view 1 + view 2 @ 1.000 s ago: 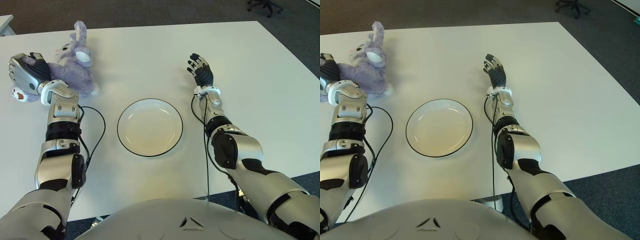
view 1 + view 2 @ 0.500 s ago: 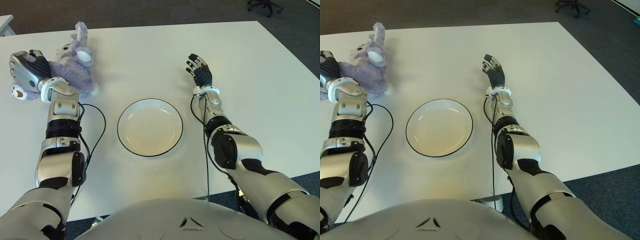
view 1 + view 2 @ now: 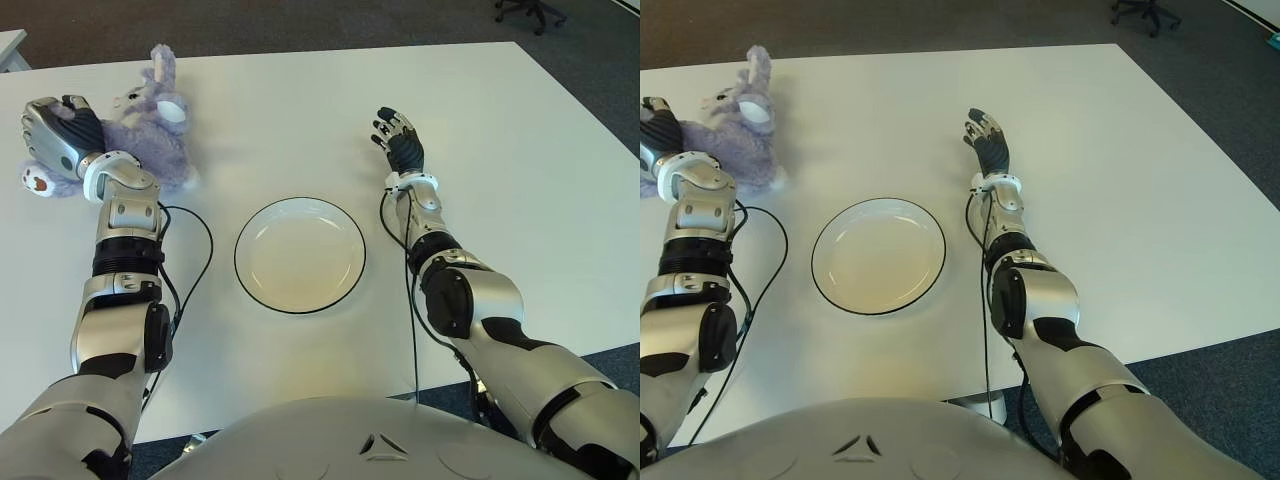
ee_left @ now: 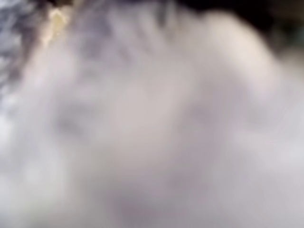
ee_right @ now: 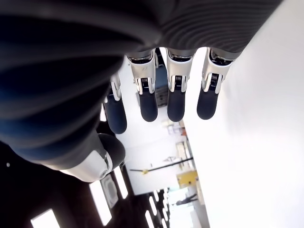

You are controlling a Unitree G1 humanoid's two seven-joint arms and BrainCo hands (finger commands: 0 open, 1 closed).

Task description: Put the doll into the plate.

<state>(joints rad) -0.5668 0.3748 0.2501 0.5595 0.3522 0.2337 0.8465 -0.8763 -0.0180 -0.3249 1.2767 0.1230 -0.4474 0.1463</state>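
Note:
A purple plush bunny doll [image 3: 150,135] lies at the far left of the white table [image 3: 520,180], ears pointing away from me. My left hand [image 3: 60,135] is on the doll's front, its dark fingers curled into the fur. Blurred fur [image 4: 142,123] fills the whole left wrist view. The white plate [image 3: 300,255] with a dark rim sits empty in the middle, to the right of the doll and nearer to me. My right hand [image 3: 398,140] shows beside the plate on its right, with straight, spread fingers [image 5: 175,102] holding nothing.
A black cable [image 3: 195,260] loops on the table between my left forearm and the plate. The table's far edge runs just behind the doll. An office chair [image 3: 530,12] stands on the dark carpet beyond the far right corner.
My left hand has shifted slightly away from me over the doll and pressed further into it. The doll's foot has moved a little with it. The right hand is still.

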